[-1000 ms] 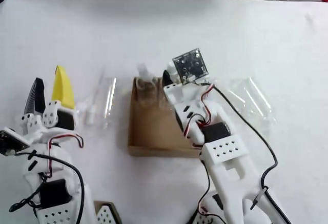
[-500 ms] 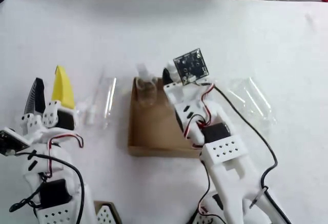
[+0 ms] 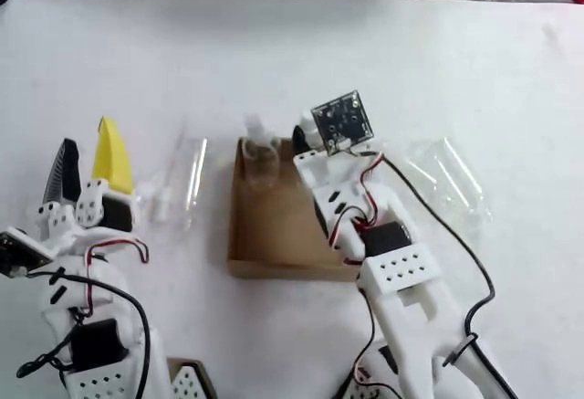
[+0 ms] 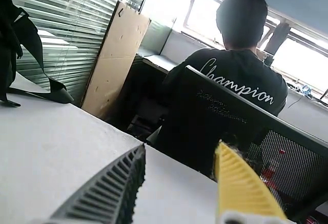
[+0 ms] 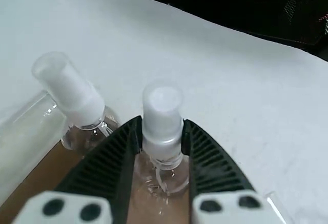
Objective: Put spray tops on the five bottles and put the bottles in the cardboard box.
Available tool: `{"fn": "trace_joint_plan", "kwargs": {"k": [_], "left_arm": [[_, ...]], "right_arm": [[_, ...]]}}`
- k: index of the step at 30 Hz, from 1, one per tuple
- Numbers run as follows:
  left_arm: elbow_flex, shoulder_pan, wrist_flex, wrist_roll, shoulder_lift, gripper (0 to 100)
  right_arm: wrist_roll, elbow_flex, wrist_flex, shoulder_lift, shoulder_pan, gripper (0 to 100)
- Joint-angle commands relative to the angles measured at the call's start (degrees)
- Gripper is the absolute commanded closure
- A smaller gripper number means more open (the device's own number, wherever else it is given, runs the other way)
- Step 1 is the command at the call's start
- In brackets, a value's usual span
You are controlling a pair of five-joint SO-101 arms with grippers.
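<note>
At the 12 o'clock edge of the cardboard box [image 3: 274, 230], the right gripper [image 5: 161, 126] has its two black ribbed fingers [image 5: 110, 162] closed in on a capped bottle [image 5: 162, 112], one finger pressed to each side just under the white spray top. The clear body of that bottle sits between the fingers over the brown box floor. Just beside it, at its 9 o'clock in the high view, a second capped bottle [image 3: 262, 160] stands against the same far wall of the box, its top leaning out over the rim. The right arm [image 3: 394, 271] stretches across the 3 o'clock side of the box.

Well out at 9 o'clock from the box, the left gripper [image 3: 87, 157] rests near the table edge with its black finger [image 4: 110, 193] and yellow finger [image 4: 241, 188] spread wide, nothing between them. Between this gripper and the box a clear uncapped bottle [image 3: 182, 180] lies on its side on the white table [image 3: 438, 61]. At 2 o'clock from the box, more clear bottles [image 3: 452, 180] lie together on the table
</note>
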Motion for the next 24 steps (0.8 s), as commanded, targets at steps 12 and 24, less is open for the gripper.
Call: {"fn": "trace_joint_plan", "kwargs": {"k": [12,24], "left_arm": [[-0.26,0.57,-1.41,0.35,-0.75,79],[-0.26,0.57,-1.41,0.35,-0.75,79]], "right_arm": [[0.44,0.00,1.27,0.04,-0.48,78.9],[0.44,-0.09,1.36,-0.57,-1.10,79.0]]}}
